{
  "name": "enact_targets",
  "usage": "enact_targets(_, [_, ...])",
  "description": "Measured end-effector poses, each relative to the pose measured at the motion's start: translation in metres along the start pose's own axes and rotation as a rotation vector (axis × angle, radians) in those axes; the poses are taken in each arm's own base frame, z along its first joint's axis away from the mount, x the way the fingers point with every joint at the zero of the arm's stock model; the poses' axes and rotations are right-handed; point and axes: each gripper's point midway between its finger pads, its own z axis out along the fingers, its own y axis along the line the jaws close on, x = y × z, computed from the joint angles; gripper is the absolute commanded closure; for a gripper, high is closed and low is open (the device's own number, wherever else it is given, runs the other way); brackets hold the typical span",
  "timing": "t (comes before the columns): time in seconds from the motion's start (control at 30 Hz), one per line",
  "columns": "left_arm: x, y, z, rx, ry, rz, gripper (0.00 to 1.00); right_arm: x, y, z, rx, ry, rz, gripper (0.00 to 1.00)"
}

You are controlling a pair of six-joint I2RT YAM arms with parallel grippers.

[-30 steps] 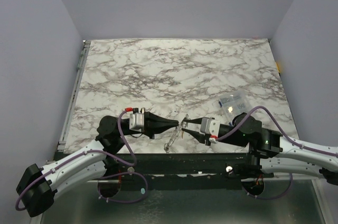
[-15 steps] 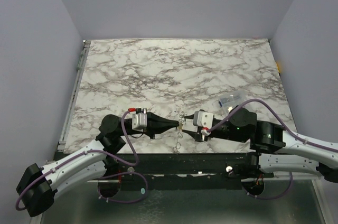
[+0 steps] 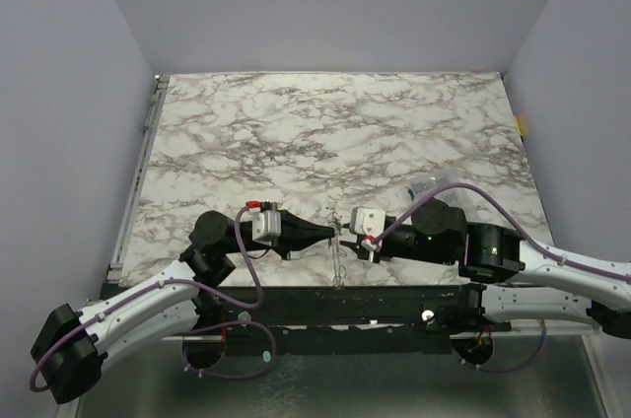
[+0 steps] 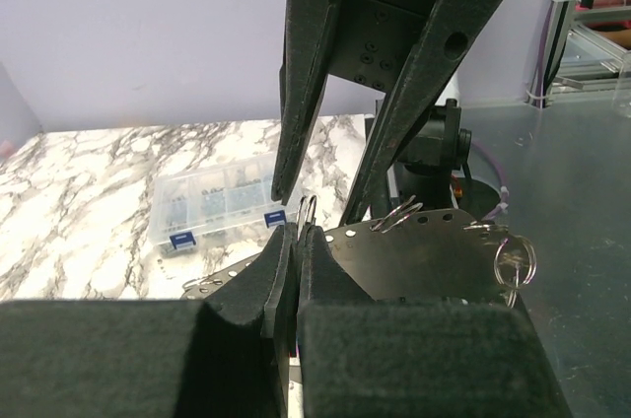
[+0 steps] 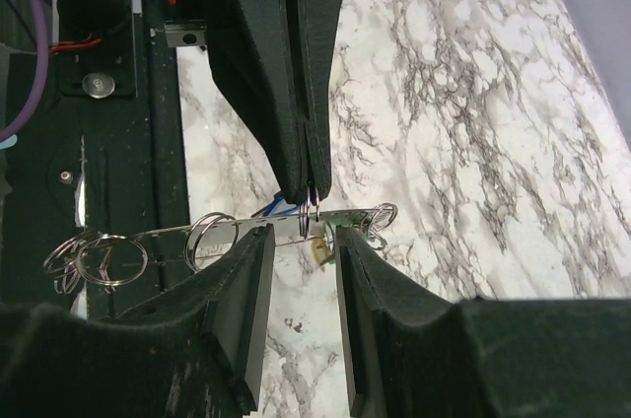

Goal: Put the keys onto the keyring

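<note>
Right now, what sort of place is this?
Probably a robot test booth: a left arm and a right arm bolted at the edge of a marble-patterned table, plain lilac walls closing it in, and a clear parts box on it.

A white table veined with grey marble sits between plain lavender walls under soft, even light. A black metal frame edges its near side, with a grey surface below.

The keys mostly hidden behind right gripper, maybe one yellow head showing. From above, keyring too thin to read; box partly behind right arm.
</note>
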Motion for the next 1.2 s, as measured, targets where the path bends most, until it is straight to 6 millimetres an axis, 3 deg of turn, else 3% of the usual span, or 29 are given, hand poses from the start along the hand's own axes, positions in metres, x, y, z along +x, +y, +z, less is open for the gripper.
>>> enact_targets(0.5, [0.004,0.001,0.0,0.001,0.012,-0.005,1.0,0.007,-0.003,0.007,0.017,0.034,-0.021,0.62])
enact_targets(0.97, [0.007,-0.001,0.0,0.016,0.02,-0.011,1.0,0.006,-0.006,0.01,0.032,0.034,-0.027,0.72])
enact_targets(1.2, [0.01,-0.001,0.0,0.014,0.03,-0.015,1.0,0.01,-0.006,0.013,0.031,0.05,-0.03,0.98])
